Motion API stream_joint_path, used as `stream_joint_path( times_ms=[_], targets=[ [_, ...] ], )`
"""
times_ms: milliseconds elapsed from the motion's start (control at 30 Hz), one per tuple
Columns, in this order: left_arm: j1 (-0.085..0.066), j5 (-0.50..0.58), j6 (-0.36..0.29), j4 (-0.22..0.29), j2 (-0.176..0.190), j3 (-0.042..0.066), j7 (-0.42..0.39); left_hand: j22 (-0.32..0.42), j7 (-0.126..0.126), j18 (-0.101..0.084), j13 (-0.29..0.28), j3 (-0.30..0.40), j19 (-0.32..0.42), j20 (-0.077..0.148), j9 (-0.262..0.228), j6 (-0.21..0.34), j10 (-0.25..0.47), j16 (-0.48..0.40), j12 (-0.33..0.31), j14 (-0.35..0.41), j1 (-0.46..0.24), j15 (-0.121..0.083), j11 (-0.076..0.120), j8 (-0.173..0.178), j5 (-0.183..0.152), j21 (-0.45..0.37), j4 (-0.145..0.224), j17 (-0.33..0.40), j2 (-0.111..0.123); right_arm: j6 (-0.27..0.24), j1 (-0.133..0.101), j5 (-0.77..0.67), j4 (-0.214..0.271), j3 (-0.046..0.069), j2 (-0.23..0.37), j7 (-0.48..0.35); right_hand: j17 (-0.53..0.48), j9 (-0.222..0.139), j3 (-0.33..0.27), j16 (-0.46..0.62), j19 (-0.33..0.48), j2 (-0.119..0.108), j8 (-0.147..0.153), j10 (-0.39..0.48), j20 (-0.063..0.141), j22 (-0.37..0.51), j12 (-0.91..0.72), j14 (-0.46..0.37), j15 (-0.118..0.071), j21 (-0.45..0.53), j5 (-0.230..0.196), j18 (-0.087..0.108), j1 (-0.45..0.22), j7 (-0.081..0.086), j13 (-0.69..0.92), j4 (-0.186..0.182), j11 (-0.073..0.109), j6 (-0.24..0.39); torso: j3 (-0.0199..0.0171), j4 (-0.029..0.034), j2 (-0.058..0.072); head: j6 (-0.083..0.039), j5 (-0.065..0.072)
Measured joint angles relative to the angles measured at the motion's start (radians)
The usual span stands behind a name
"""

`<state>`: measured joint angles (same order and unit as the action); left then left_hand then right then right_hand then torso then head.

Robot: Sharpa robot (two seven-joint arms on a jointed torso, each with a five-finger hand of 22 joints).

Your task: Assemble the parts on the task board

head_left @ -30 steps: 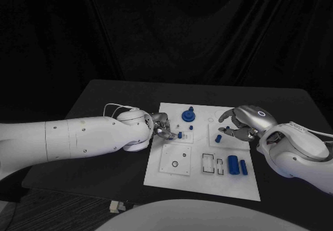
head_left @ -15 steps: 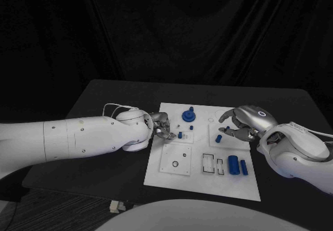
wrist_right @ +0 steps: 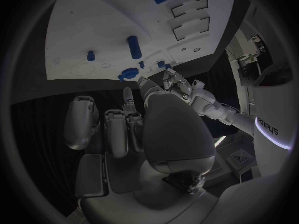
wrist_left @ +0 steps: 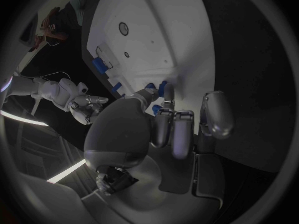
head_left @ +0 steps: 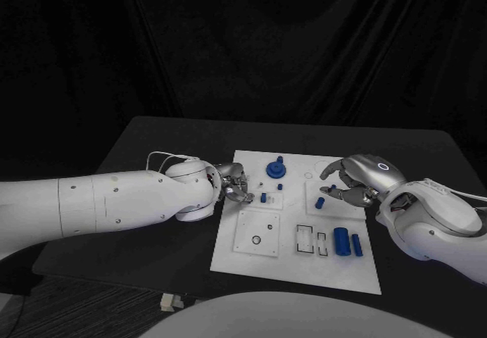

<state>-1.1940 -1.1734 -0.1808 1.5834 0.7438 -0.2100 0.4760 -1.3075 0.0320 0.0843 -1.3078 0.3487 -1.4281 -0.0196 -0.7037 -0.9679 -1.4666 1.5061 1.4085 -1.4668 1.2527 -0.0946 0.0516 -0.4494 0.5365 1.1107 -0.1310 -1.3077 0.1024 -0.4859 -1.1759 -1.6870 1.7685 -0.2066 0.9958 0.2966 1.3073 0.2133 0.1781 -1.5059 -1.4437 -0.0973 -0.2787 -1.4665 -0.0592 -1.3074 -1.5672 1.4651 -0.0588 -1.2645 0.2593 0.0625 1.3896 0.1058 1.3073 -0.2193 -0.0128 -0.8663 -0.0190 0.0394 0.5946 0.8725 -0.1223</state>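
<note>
Parts-wise, your left hand [head_left: 234,187] sits mid-frame at the task board [head_left: 294,271] edge, fingers curled; can't tell if it's pinching anything. The small blue peg [head_left: 264,198] stands upright just right of it. Right hand [head_left: 350,184] hovers spread, empty, over another blue piece [head_left: 319,203].

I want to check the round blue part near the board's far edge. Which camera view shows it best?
The head view: the round blue part sits unobstructed on the task board, between both hands. The right wrist view shows it small and bent beyond the right hand. In the left wrist view I cannot pick it out with certainty.
</note>
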Motion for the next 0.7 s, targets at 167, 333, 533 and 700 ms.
stream_joint_path(
  times_ms=[167,333,533,700],
  targets=[
    [0.001,0.000,-0.003,0.000,0.003,-0.001,-0.008,0.000,0.003,0.000,0.000,0.012,0.000,0.000,-0.006,-0.002,0.000,0.000,0.000,0.000,-0.005,0.000,0.000,0.000,0.006,0.000,0.007,0.000,0.005,0.000,0.000,0.000,0.000,0.000,0.000,0.000,0.000,0.000,0.000,0.000,0.000,0.000,0.000,0.000,0.000,-0.001,0.000,0.000,0.000,0.000,0.000,0.000,0.000,0.000,0.000,0.000,0.000,0.000,0.0000,0.0000,0.000,0.000,-0.001],
    [0.001,0.001,-0.004,0.001,0.005,-0.001,-0.012,0.000,0.005,0.000,0.000,0.012,0.000,0.000,-0.007,-0.001,0.000,0.000,0.000,0.000,-0.005,0.000,0.000,-0.004,0.006,0.000,0.007,0.000,0.005,0.000,0.000,0.000,0.000,0.000,-0.001,0.000,0.000,-0.002,0.000,0.000,0.000,0.000,0.000,0.000,0.000,-0.001,0.000,0.000,0.000,0.000,0.000,0.000,0.000,0.000,0.000,0.000,0.000,0.000,0.0000,0.0000,0.000,0.000,-0.001],
    [0.001,0.001,-0.004,0.002,0.006,-0.002,-0.015,0.000,0.008,0.000,0.000,0.012,0.000,0.000,-0.009,0.000,0.000,0.000,0.000,0.000,-0.006,0.000,0.000,-0.004,0.006,0.000,0.007,0.000,0.005,0.000,0.000,0.000,-0.001,0.000,-0.001,0.000,0.000,-0.002,0.000,0.000,0.000,0.000,0.000,0.000,0.000,-0.001,0.000,0.000,0.000,0.000,0.000,0.000,0.000,0.000,0.001,0.000,0.000,0.000,-0.0001,0.0000,0.000,0.000,-0.001],
    [0.002,0.001,-0.011,0.007,0.007,-0.002,-0.015,0.000,0.008,0.000,0.000,0.015,0.000,0.000,-0.011,0.000,0.000,0.000,0.000,0.000,-0.006,0.000,0.000,-0.004,0.009,0.000,0.004,0.000,0.005,0.000,0.000,0.000,-0.001,0.000,-0.001,0.000,0.000,-0.002,0.000,0.000,0.000,0.000,0.000,0.000,0.000,0.000,0.000,0.000,0.000,0.000,0.000,0.000,0.000,0.000,0.001,0.000,0.000,0.000,-0.0001,0.0004,0.000,0.000,0.000]
  ],
)
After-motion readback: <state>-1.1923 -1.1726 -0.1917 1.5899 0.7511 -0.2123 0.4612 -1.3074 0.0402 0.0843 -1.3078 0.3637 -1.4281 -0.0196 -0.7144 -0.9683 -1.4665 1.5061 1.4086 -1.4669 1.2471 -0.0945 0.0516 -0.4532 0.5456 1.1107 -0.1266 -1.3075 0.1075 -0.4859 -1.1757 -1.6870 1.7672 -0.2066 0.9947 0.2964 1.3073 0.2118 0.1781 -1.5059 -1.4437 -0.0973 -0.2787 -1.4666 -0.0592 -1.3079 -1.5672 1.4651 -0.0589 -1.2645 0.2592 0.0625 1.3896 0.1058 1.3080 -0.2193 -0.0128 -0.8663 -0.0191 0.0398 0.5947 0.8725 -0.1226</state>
